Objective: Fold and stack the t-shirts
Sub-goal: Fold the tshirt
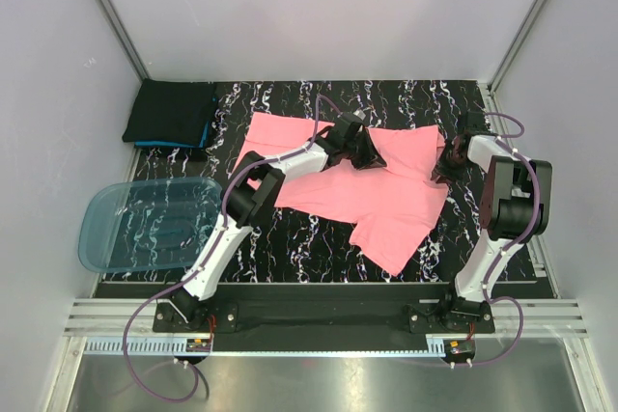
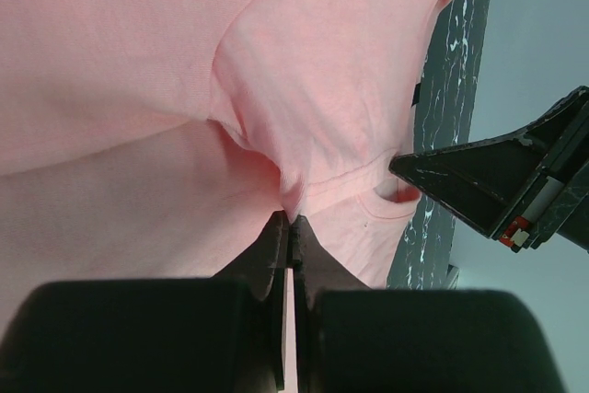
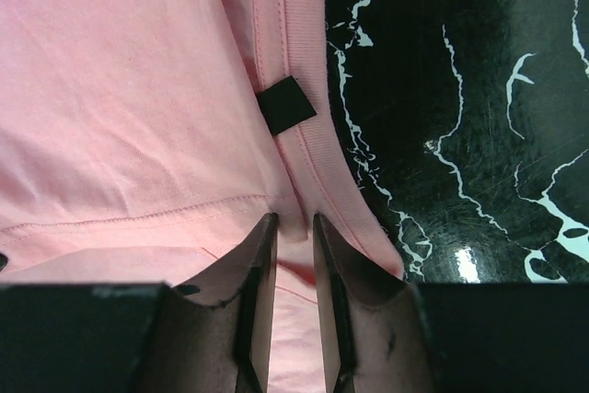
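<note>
Left fingers [image 2: 272, 250] pinch pink t-shirt [image 2: 129, 89] fold; right fingers [image 3: 258, 269] narrow, astride collar [image 3: 311, 149].

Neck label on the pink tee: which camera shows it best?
Right wrist view: the dark neck label sits large and sharp on the collar band, just ahead of the right end effector. The top view shows the pink tee but no label; the left wrist view, only pink cloth.
</note>
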